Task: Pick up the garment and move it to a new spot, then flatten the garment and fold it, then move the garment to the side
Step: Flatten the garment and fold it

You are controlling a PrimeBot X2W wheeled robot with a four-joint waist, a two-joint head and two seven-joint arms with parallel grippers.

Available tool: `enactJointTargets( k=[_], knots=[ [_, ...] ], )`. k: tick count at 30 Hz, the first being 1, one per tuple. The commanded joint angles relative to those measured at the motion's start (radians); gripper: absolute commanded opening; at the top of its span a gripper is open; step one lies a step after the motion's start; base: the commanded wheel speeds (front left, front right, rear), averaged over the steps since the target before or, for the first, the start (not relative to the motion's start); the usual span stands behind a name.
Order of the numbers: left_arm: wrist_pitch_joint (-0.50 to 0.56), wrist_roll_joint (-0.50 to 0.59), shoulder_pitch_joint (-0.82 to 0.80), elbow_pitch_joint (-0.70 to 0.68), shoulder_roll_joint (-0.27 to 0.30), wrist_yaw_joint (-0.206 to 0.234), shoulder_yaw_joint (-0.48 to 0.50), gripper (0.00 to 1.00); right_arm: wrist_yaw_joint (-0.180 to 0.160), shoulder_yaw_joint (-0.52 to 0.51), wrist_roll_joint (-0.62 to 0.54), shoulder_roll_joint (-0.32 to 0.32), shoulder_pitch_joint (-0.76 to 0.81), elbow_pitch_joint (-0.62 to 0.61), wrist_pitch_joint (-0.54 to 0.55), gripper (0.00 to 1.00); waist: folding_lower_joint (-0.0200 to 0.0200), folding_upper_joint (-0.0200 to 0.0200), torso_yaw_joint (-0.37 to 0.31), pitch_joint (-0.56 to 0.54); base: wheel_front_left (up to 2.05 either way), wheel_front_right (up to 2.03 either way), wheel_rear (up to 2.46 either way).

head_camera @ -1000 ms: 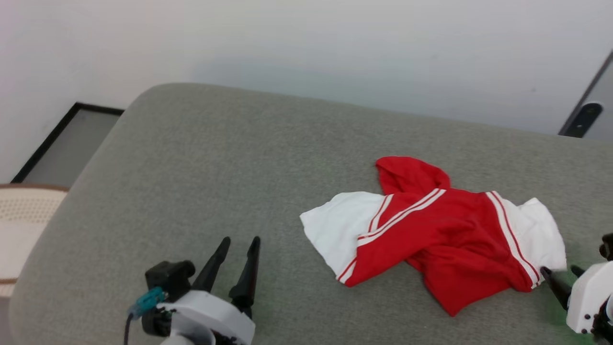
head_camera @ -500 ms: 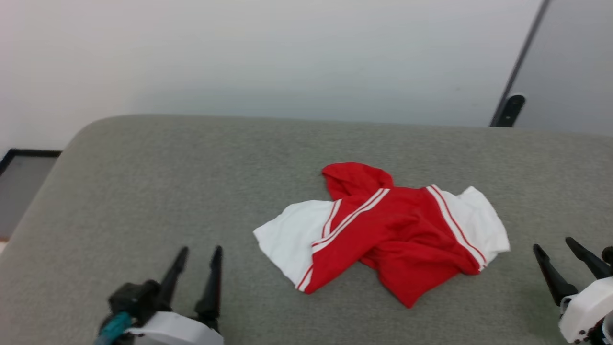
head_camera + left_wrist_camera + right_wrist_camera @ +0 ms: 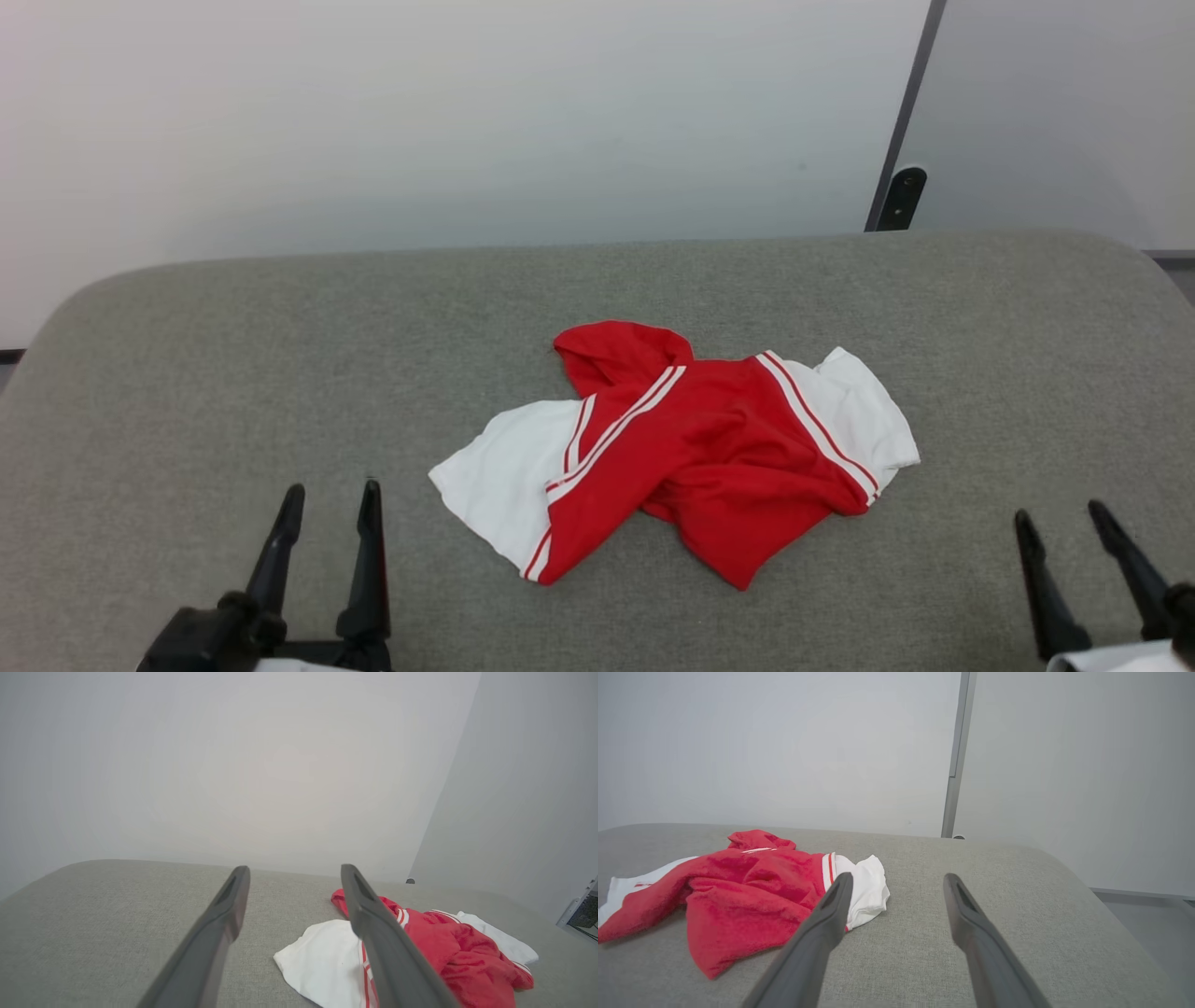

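Lying crumpled mid-way across a grey padded surface (image 3: 280, 355), the garment (image 3: 691, 448) shows red cloth, white sleeves and striped trim. The left gripper (image 3: 333, 485) and right gripper (image 3: 1058, 510) flank it, fingers spread wide, holding nothing.

Right fingers (image 3: 1038, 579) now clear of garment (image 3: 709, 448).

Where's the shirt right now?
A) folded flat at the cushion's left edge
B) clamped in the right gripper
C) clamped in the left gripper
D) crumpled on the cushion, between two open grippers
D: the shirt lies rumpled mid-cushion, one white sleeve out each side. The left gripper and right gripper stand open and clear of it on either side.
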Motion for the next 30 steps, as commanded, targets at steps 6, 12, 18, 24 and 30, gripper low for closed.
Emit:
enactJointTargets(
  k=[6,12,18,24,30],
  knots=[
    [0.000,0.042,0.010,-0.009,-0.028,-0.029,0.029,1.00,-0.001,-0.008,-0.038,0.022,0.032,-0.044,-0.001,1.00,0.0000,0.0000,-0.003,0.010,0.00,0.00,0.00],
    [0.000,0.064,-0.018,-0.007,-0.040,-0.040,0.023,1.00,-0.001,0.015,-0.012,-0.006,-0.006,-0.032,0.018,1.00,0.0000,0.0000,0.020,0.022,0.00,0.00,0.00],
    [0.000,0.074,-0.056,0.001,-0.044,-0.043,0.008,1.00,-0.001,0.059,0.060,-0.062,-0.091,-0.003,0.123,1.00,0.0000,0.0000,0.051,0.044,0.00,0.00,0.00],
    [0.000,0.073,-0.129,0.004,-0.038,-0.043,-0.053,1.00,-0.001,0.095,0.169,-0.136,-0.230,0.053,0.312,1.00,0.0000,0.0000,0.107,0.109,0.00,0.00,0.00],
    [0.000,0.056,-0.188,0.015,-0.041,-0.044,-0.112,1.00,-0.001,0.171,0.272,-0.222,-0.391,0.120,0.529,1.00,0.0000,0.0000,0.170,0.168,0.00,0.00,0.00]
  ],
)
